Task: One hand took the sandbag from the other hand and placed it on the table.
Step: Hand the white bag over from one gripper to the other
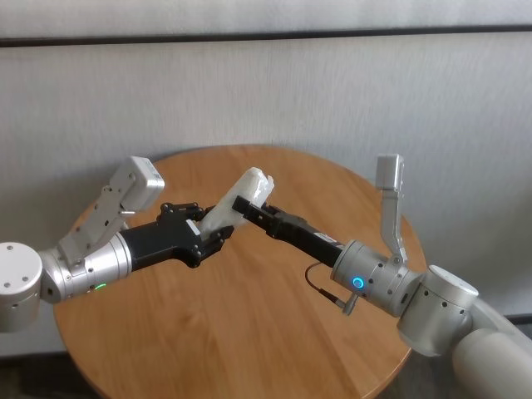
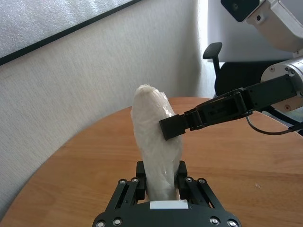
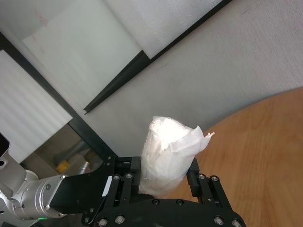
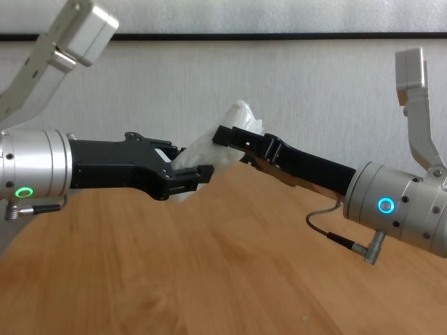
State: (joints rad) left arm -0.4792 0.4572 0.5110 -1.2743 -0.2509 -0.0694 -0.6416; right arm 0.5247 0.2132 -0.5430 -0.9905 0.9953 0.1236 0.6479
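Observation:
The white sandbag (image 1: 253, 183) hangs in the air above the round wooden table (image 1: 249, 332), tilted up and away from me. My left gripper (image 1: 218, 229), on the wrist with the green ring light, is shut on the bag's lower end (image 2: 158, 165). My right gripper (image 1: 249, 208), slim with a looped grey cable, has its fingers closed on either side of the bag's upper half (image 3: 173, 137); one of its fingers (image 2: 173, 126) crosses the bag in the left wrist view. Both grippers meet over the table's middle in the chest view (image 4: 216, 157).
A pale wall with a dark horizontal strip (image 1: 266, 37) stands behind the table. A black office chair (image 2: 222, 71) is off beyond the table's edge. The table's near half (image 4: 209, 279) lies below both arms.

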